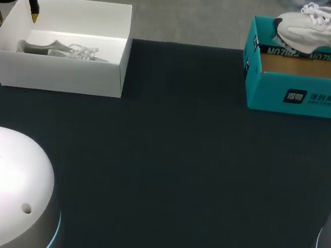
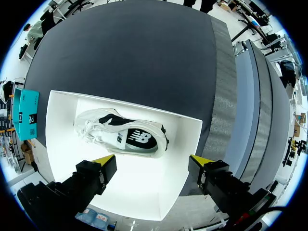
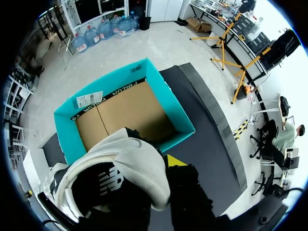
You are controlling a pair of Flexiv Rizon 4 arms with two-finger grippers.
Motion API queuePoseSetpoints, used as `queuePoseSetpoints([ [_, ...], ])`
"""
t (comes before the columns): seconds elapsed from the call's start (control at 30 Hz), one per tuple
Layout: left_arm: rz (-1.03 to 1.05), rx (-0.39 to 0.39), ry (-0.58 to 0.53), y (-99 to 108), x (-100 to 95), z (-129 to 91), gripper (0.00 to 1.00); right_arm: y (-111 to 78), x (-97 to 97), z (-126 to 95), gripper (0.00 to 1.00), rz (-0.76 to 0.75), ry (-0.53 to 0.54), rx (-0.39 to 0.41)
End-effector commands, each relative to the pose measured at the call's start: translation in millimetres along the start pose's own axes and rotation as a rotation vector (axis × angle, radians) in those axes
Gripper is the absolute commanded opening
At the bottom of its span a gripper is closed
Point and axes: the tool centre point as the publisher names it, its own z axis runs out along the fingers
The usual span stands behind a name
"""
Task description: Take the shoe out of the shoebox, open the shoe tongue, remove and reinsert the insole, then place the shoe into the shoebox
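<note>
Shoe [image 1: 322,28] hangs above the open teal shoebox [image 1: 266,94], clamped in the right gripper [image 3: 161,168]; one yellow tip shows beside it. Second shoe [image 2: 122,137] stands upright in the white box [image 1: 57,74]. Left gripper [image 2: 151,161] hovers over it, jaws wide, holding nothing.

At 7 o'clock your left arm base [image 1: 2,176] is a white dome with an embossed logo and cyan ring; your left gripper [image 2: 151,160] is black, yellow-tipped.

Shoebox [image 1: 57,74] sat at ten o'clock on the table [image 1: 173,161], a shoe [image 1: 60,49] lay inside it, left gripper [image 1: 15,16] hung above its far-left corner, second shoebox [image 1: 305,96] sat at two o'clock, second shoe [image 1: 322,31] hung above its rear wall.
</note>
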Motion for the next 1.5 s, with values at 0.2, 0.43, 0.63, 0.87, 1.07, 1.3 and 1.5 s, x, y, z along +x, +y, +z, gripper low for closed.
queuePoseSetpoints([
  [0.2,0.001,0.001,0.001,0.4,0.6,-0.5,1.00,-102.6,-1.3,-18.1,0.00,-0.051,-0.017,-0.109],
  [0.43,0.001,0.001,0.001,0.4,0.6,-0.5,1.00,-154.2,6.1,-19.8,0.00,-0.100,-0.053,-0.114],
  [0.63,0.001,0.001,0.001,0.4,0.6,-0.5,1.00,-202.2,13.8,-17.3,0.00,-0.126,-0.064,-0.089],
  [0.87,0.001,0.001,0.001,0.4,0.6,-0.5,1.00,-252.4,24.3,-15.9,0.00,-0.192,-0.072,-0.076],
  [1.07,0.001,0.001,0.001,0.4,0.6,-0.5,1.00,-294.1,33.2,-16.0,0.00,-0.225,-0.088,-0.080],
  [1.3,0.001,0.001,0.001,0.4,0.6,-0.5,1.00,-337.9,42.9,-13.8,0.00,-0.247,-0.101,-0.086],
  [1.5,0.001,0.001,0.001,0.4,0.6,-0.5,1.00,-375.8,55.0,-15.4,0.00,-0.265,-0.106,-0.103],
])
